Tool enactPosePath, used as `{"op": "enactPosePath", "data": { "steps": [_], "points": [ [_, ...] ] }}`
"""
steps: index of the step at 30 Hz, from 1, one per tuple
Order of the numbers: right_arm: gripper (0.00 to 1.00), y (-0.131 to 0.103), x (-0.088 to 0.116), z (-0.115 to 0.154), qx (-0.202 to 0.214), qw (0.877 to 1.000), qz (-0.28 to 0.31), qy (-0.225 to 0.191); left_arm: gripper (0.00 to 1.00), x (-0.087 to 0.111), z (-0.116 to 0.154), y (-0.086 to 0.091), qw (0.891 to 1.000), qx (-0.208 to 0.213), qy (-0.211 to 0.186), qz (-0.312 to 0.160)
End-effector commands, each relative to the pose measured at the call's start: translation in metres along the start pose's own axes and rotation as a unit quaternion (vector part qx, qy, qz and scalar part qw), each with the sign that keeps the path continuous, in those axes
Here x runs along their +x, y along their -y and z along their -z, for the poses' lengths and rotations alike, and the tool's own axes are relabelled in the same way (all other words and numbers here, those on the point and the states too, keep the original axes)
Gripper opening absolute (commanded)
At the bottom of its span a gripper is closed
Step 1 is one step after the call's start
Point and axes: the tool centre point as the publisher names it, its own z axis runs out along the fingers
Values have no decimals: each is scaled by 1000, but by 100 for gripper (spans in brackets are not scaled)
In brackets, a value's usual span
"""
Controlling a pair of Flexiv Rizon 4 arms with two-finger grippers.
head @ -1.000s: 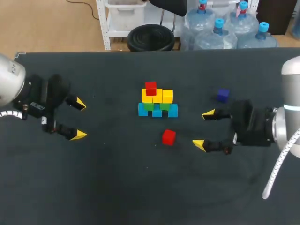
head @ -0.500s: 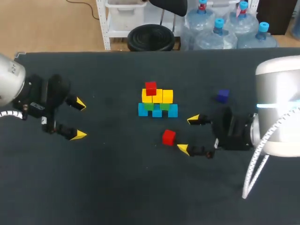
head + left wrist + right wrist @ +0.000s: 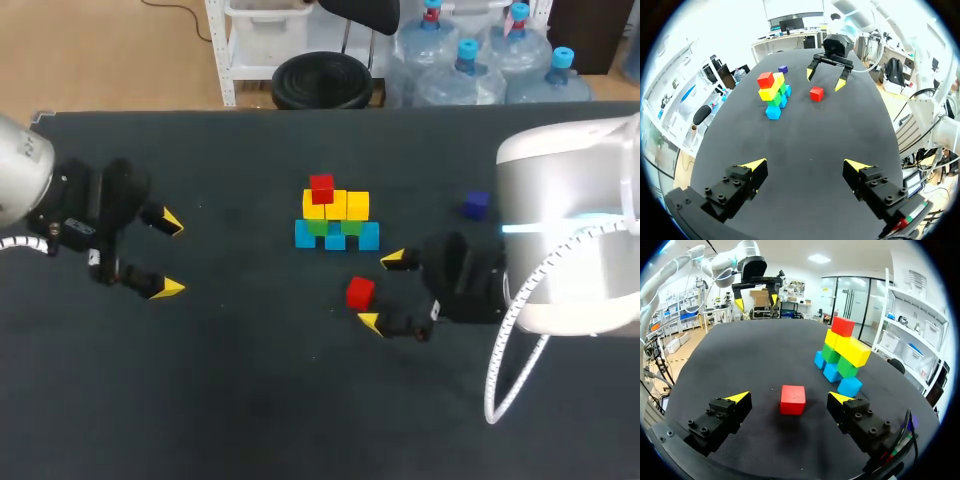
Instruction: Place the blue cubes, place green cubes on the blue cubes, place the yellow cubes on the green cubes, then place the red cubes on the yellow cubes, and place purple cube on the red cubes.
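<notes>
A cube stack [image 3: 336,220] stands mid-table: three blue cubes at the base, two green on them, three yellow above, and one red cube [image 3: 321,188] on the left yellow. The same stack [image 3: 842,357] shows ahead of my right gripper. A loose red cube [image 3: 360,292] lies in front of the stack, just ahead of my open right gripper [image 3: 384,291], level with its yellow tips. In the right wrist view this red cube [image 3: 792,399] sits between the fingers without touching them. A purple cube [image 3: 476,204] lies at the right. My left gripper [image 3: 168,255] stands open at the far left.
The black table [image 3: 250,380] reaches the front edge bare. The right arm's bulky white body [image 3: 570,240] hangs over the table's right side, next to the purple cube.
My right gripper has slid left toward the loose red cube, its tips now flanking it. The left arm has kept still.
</notes>
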Motion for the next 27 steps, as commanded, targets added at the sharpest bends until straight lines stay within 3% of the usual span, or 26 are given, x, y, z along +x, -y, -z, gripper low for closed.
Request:
{"op": "enactPosePath", "data": {
  "steps": [1, 3, 4, 7, 9, 16, 19, 27],
  "points": [
    [96, 4, 1, -7, 0, 1000, 0, -1, 100, 1, -1, -1, 1000, 0, 2, -1],
    [89, 5, 2, -8, 1, 1000, 0, -2, 100, 1, -1, -1, 1000, 0, 2, -1],
    [92, 5, 2, -9, 1, 1000, 0, -2, 100, 1, -1, -1, 1000, 0, 2, -1],
    [89, 6, 3, -12, 1, 1000, -1, -2, 100, 1, -1, -1, 1000, 0, 2, -1],
    [80, 6, 3, -13, 0, 1000, -1, -2, 100, 1, -1, -1, 1000, 0, 2, -1],
    [77, 4, 5, -20, -6, 1000, -2, -2, 100, 1, -1, -1, 1000, 0, 2, -1],
    [57, 4, 6, -24, -10, 1000, -2, -2, 100, 1, -1, -1, 1000, 0, 2, -1],
    [45, 4, 6, -28, -16, 1000, -3, -1, 100, 1, -1, -1, 1000, 0, 2, -1]
  ]
}}
